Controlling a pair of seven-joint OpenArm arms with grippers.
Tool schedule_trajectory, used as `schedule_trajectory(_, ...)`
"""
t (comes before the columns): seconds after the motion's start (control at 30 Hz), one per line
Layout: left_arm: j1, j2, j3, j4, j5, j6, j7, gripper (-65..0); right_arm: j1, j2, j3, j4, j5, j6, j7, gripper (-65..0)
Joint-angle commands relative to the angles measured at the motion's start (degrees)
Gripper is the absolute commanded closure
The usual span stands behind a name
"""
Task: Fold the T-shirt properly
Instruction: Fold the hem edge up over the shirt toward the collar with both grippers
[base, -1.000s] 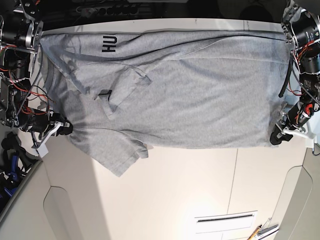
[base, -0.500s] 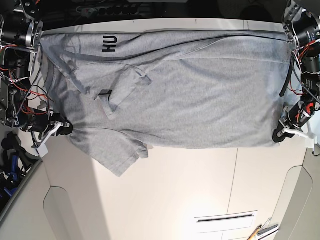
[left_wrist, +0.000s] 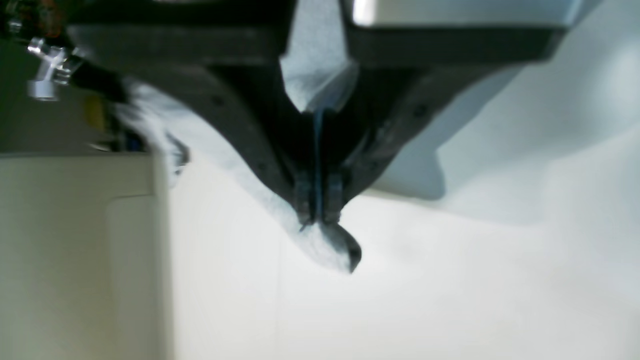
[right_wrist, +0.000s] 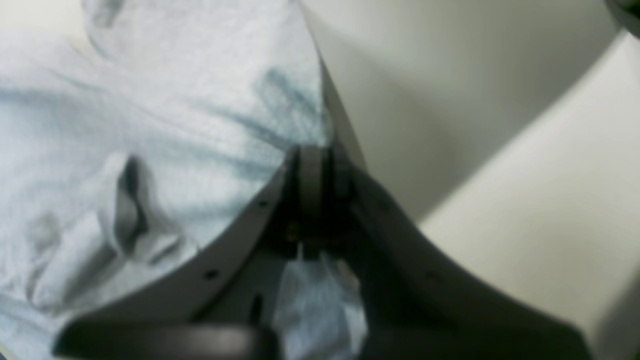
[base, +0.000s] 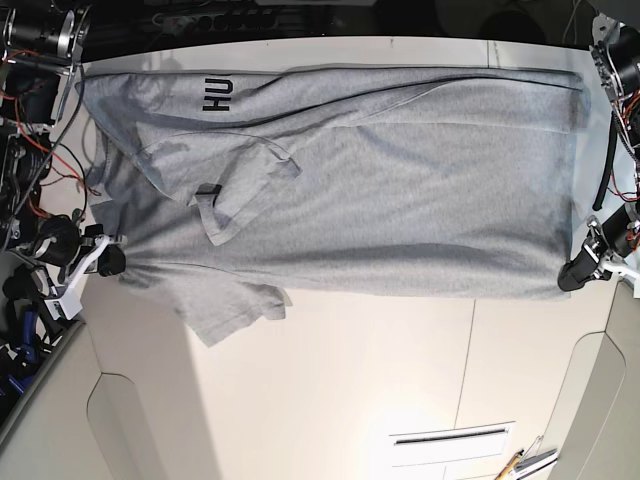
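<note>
My left gripper (base: 573, 277) and right gripper (base: 108, 260) each pinch a corner of the grey T-shirt (base: 380, 190), spread across the table (base: 380, 380).

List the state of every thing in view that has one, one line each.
T-shirt: spread wide over the table, partly folded, lettering showing at one edge, one sleeve hanging past the lower edge.
Left gripper: fingers shut on a corner of the T-shirt, a tuft of cloth poking out.
Right gripper: fingers shut on the T-shirt's edge.
Table: partly covered by the T-shirt.
</note>
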Motion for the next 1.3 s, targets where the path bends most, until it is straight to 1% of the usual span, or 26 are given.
schedule_trajectory(0.0,-0.8,-1.7,-0.3,1.4,-2.8,-0.9,0.7,0.0,0.1,1.1,1.1,2.9,0.7,0.2,0.3,0.0)
schedule_trajectory(0.17,2.4,-2.9,-0.3,6.6,-8.5,-0.9,8.1,0.0,-6.4,1.1,3.5,9.6,0.7,0.0,-0.8,0.0)
schedule_trajectory(0.27,5.8,-3.5,-0.3,12.1,-9.5,-0.9,10.2,0.0,-9.5,1.1,4.2,11.5,0.7,0.0,-0.9,0.0)
schedule_trajectory(0.4,11.1,-4.3,-0.5,19.5,-9.3,-0.9,11.1,0.0,-12.9,1.1,4.9,13.9,0.7,0.0,-2.3,0.0)
schedule_trajectory(0.5,15.0,-4.3,-2.6,23.5,-9.1,-0.9,11.9,0.0,-15.3,1.1,5.5,16.3,0.7,-0.3,-3.0,0.0)
schedule_trajectory(0.73,22.5,-4.3,-12.0,28.9,-8.1,-0.9,11.9,0.0,-20.0,1.1,7.6,21.6,0.7,-0.4,-4.3,0.0)
schedule_trajectory(0.83,24.3,-4.3,-14.4,29.6,-8.1,-0.9,11.9,0.0,-21.1,1.1,9.2,21.7,0.7,-0.4,-4.6,0.0)
schedule_trajectory(1.07,27.7,-4.1,-14.7,29.6,-8.1,-0.9,13.7,0.0,-25.3,1.0,10.6,21.7,0.9,-0.5,-5.3,0.0)
schedule_trajectory(1.27,27.8,-4.1,-14.7,29.6,-7.2,-0.9,13.8,0.0,-26.1,0.6,10.7,21.7,1.1,-0.5,-5.3,0.0)
